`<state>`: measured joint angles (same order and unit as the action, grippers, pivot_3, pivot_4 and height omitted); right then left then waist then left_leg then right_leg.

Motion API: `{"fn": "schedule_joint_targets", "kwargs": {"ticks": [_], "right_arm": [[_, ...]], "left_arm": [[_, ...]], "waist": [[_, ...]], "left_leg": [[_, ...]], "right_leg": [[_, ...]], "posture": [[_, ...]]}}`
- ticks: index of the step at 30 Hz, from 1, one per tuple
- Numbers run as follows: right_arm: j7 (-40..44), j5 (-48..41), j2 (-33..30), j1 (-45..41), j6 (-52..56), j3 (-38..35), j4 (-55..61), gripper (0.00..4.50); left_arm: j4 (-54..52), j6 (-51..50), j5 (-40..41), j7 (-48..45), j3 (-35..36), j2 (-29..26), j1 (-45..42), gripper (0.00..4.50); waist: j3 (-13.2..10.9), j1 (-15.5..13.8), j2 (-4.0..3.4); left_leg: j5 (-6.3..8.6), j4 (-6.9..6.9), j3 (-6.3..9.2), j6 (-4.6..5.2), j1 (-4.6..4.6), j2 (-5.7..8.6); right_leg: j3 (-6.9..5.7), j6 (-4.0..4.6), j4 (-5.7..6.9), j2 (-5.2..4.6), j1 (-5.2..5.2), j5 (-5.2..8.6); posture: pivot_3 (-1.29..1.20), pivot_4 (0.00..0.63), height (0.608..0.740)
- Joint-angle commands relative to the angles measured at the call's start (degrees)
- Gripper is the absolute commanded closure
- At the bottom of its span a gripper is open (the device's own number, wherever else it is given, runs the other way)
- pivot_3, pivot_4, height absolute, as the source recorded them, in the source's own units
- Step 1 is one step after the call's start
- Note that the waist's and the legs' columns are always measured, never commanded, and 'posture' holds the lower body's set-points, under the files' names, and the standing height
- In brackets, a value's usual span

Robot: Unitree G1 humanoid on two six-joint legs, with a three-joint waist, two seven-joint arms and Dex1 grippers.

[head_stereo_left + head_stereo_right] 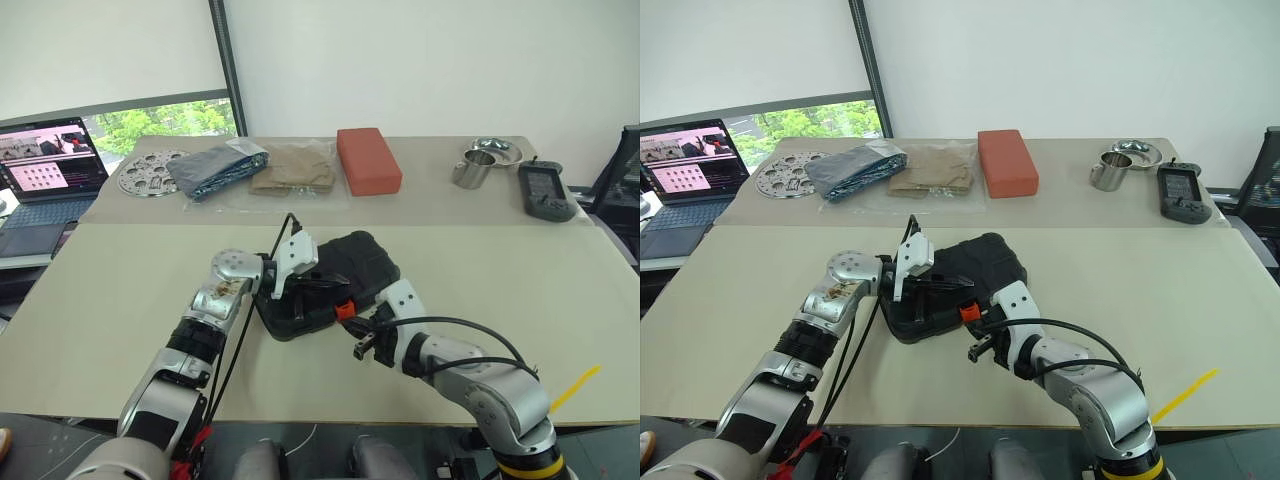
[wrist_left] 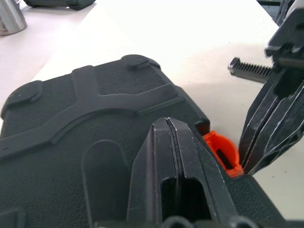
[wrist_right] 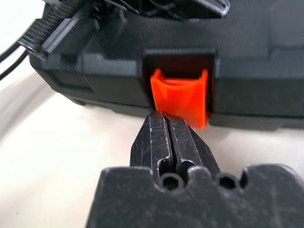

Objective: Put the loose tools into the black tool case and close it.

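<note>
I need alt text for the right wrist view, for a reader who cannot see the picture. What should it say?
The right tool, its two black fingers shut together, points at the orange latch on the front edge of the closed black tool case, its tips right in front of the latch's lower edge. The case lies on a pale table.

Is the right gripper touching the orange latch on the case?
Touching. In the right wrist view the shut right gripper has its tips against the lower edge of the orange latch, no gap visible.
</note>
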<state>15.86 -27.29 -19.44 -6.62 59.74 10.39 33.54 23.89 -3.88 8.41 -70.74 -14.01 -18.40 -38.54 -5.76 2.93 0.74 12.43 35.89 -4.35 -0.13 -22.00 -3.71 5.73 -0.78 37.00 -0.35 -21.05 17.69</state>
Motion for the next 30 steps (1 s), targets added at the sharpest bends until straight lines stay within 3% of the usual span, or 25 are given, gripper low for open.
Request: {"fn": "schedule_joint_targets", "kwargs": {"ticks": [1,18,25,30], "right_arm": [[-1.09,1.64,1.62,-3.13,-2.72,-1.00,-1.30,4.49],[0.40,3.52,2.59,-8.09,-2.75,-2.68,-3.43,4.49],[3.72,3.07,-2.37,-3.58,-1.89,-2.34,-2.42,4.49],[9.24,6.16,-9.80,1.37,-13.03,-5.85,-4.08,4.49]], "left_arm": [[0.34,-1.21,-0.75,-0.15,-1.73,0.36,1.50,4.50],[0.16,-1.36,-0.80,0.27,-1.12,-0.51,2.70,4.50],[0.76,-1.61,2.32,2.91,3.86,-0.68,1.72,4.50],[-1.42,-4.30,8.19,3.67,11.84,-4.70,2.79,4.50]], "waist": [[0.00,-0.01,0.00],[-0.06,0.06,0.06],[-0.07,-0.16,0.07],[-0.23,-0.14,0.18]], "left_leg": [[0.00,0.00,0.00,0.00,0.00,0.00],[0.00,-0.07,0.03,0.01,-0.12,0.00],[0.00,-0.10,0.03,0.00,-0.14,0.00],[0.00,-0.15,0.03,0.01,-0.31,-0.01]], "right_leg": [[0.00,0.00,0.00,0.00,0.00,0.00],[0.00,0.00,-0.02,0.00,-0.15,0.00],[0.00,0.00,-0.07,-0.01,-0.15,0.00],[-0.04,-0.01,-0.22,-0.02,-0.27,0.01]], "posture": [[0.00,0.150,0.740],[0.00,0.150,0.740],[0.00,0.150,0.740],[0.00,0.150,0.740]]}}
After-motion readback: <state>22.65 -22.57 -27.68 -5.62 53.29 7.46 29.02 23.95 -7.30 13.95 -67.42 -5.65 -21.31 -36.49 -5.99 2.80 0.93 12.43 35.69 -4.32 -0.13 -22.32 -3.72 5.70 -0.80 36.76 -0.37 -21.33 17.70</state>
